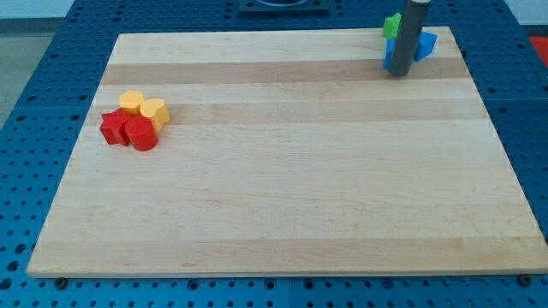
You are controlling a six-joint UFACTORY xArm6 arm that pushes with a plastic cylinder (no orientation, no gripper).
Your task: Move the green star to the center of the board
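Observation:
A green block, partly hidden behind my rod, sits at the board's top right corner; its star shape cannot be made out. Blue blocks lie right beside it, also partly hidden by the rod. My tip rests on the board just below these blocks, close to them. Whether it touches them cannot be told.
At the view's left a cluster of blocks sits together: a yellow hexagon-like block, a yellow heart-shaped block, a red star-like block and a red cylinder. The wooden board lies on a blue perforated table.

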